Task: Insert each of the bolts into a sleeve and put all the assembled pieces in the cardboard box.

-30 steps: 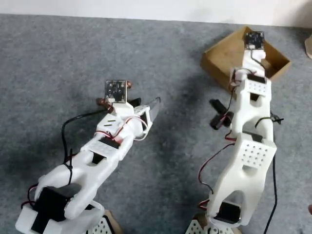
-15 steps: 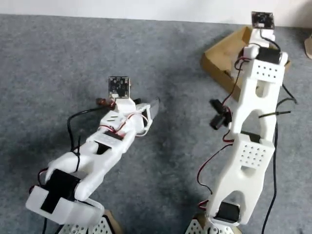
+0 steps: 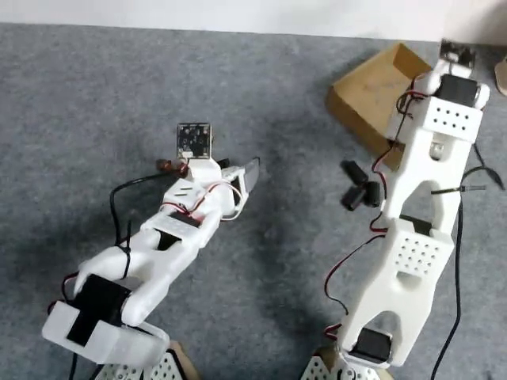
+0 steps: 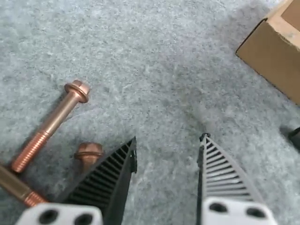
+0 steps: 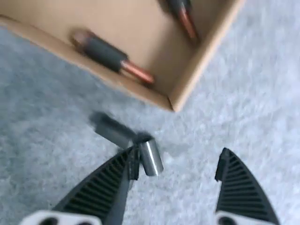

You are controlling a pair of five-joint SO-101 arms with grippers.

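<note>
Three copper bolts lie on the grey carpet: a long one (image 4: 51, 123), a second showing its head (image 4: 89, 152), and a third's threaded end (image 4: 16, 186). My left gripper (image 4: 168, 139) hovers open just beside them with nothing between its fingers; in the high view it (image 3: 234, 171) sits right of the bolts (image 3: 166, 166). The cardboard box (image 5: 190, 79) holds two bolts in black sleeves (image 5: 108, 55) (image 5: 182, 13). My right gripper (image 5: 179, 152) hangs open above three loose sleeves (image 5: 112, 129) (image 5: 151, 158) lying just outside the box wall.
The box (image 3: 350, 95) stands at the back right, with the loose sleeves (image 3: 358, 192) in front of it. The right arm (image 3: 432, 150) rises over the box's near corner. Open carpet lies between the two arms and at the far left.
The right arm has lifted and drawn back from over the box, its wrist camera now looking down just outside the box's near wall. The left arm shifted slightly a second ago and has since stayed still.
</note>
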